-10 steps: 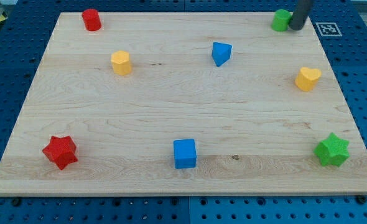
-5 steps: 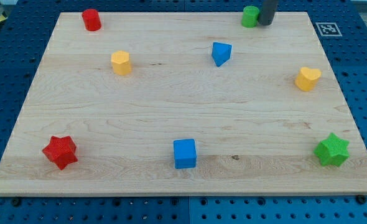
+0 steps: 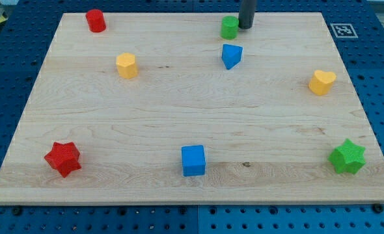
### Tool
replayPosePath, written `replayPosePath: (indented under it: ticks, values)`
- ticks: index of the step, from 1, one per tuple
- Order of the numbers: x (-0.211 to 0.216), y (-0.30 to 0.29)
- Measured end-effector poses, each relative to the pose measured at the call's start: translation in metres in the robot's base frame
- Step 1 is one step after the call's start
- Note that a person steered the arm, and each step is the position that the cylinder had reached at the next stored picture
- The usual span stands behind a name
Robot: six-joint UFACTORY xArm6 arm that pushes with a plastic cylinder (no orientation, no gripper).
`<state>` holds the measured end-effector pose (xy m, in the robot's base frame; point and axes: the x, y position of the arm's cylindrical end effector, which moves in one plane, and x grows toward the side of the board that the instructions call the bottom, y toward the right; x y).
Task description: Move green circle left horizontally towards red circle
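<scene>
Green circle [image 3: 229,27] sits near the view's top edge of the counter [image 3: 179,117], a little right of the middle, upright on its flat base. My tip [image 3: 245,26] stands just beside it on the view's right, touching or almost touching its side; I cannot tell which. I carry no pincer at all, only this dark rod, so there is nothing to open or close.

Just below the green circle, apart from it, lies the blue block [image 3: 231,56], a wedge-like shape with a point toward the view's bottom. Far off along the same top edge, at the view's left, stands the red circle [image 3: 96,21], well apart from the green one.

Below the red circle and a bit to its right is the yellow block [image 3: 126,65], roughly hexagonal. At the view's right, halfway down, lies the yellow heart [image 3: 322,82]. Along the view's bottom sit the red star [image 3: 63,158] at left, the blue cube [image 3: 193,160] near the middle, and the green star [image 3: 347,156] at right.
</scene>
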<state>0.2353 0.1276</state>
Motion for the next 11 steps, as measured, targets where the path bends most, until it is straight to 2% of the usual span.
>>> replayPosePath:
  ticks: [1, 4, 5, 6, 9, 10, 11]
  values:
    - [0.023, 0.013]
    - [0.024, -0.093]
    - [0.019, -0.089]
    - [0.013, -0.047]
    - [-0.013, -0.117]
    - [-0.015, -0.122]
    - [-0.009, -0.102]
